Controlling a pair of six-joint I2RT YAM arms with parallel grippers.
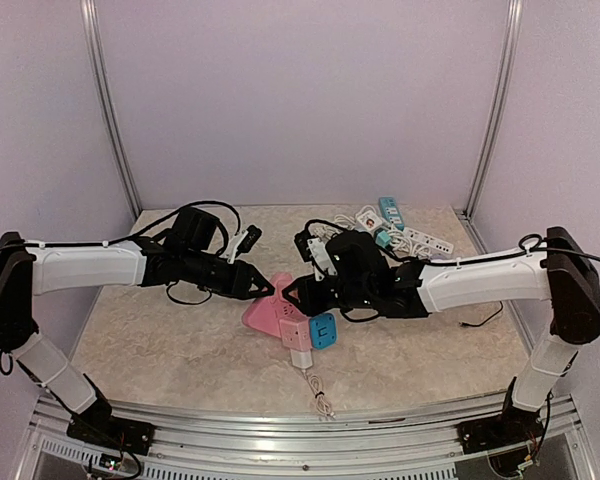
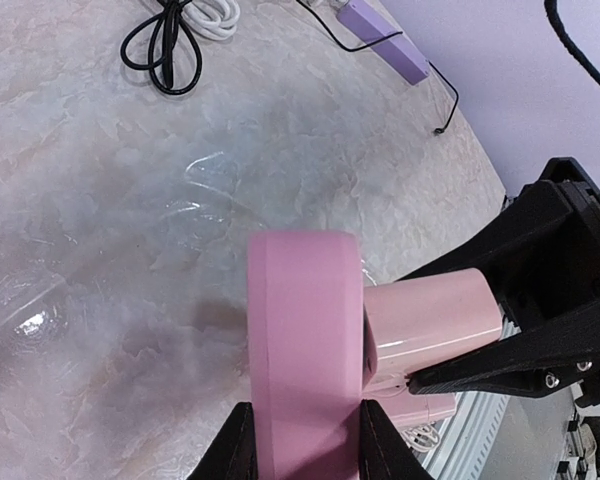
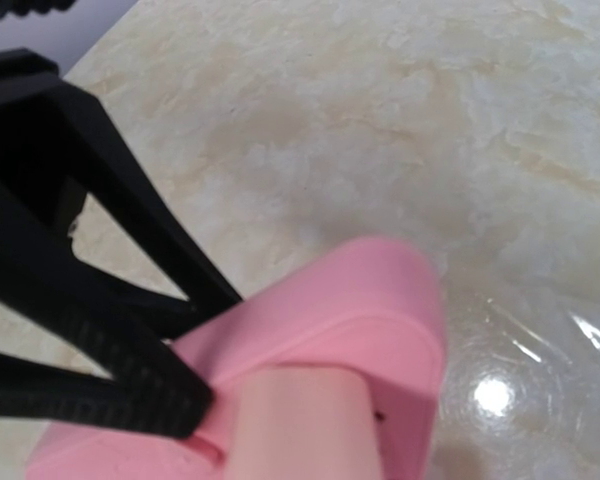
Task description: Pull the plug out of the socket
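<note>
While the light pink plug (image 2: pixel 435 320) sits in the pink socket block (image 2: pixel 305 340), a thin dark gap shows between them in the left wrist view. Both are mid-desk, between the two arm tips. The block is held well off the desk.

Left end effector (image 2: pixel 300 445): jaws close together, clamped on the block's two flat sides. Right end effector (image 1: pixel 288 295): comes in from the opposite side, jaws close together, one finger above and one below the plug, pinching it.

Just beside the block on the near side are a blue cube adapter (image 1: pixel 323 330) and a white charger (image 1: pixel 302 358), with a white cord (image 1: pixel 320 395) trailing toward the near edge. A black cable loop (image 2: pixel 165 50) lies well apart on the marbled top. At the back right there is a cluster of white power strips (image 1: pixel 425 240), with a teal power strip (image 1: pixel 390 210) behind them.
</note>
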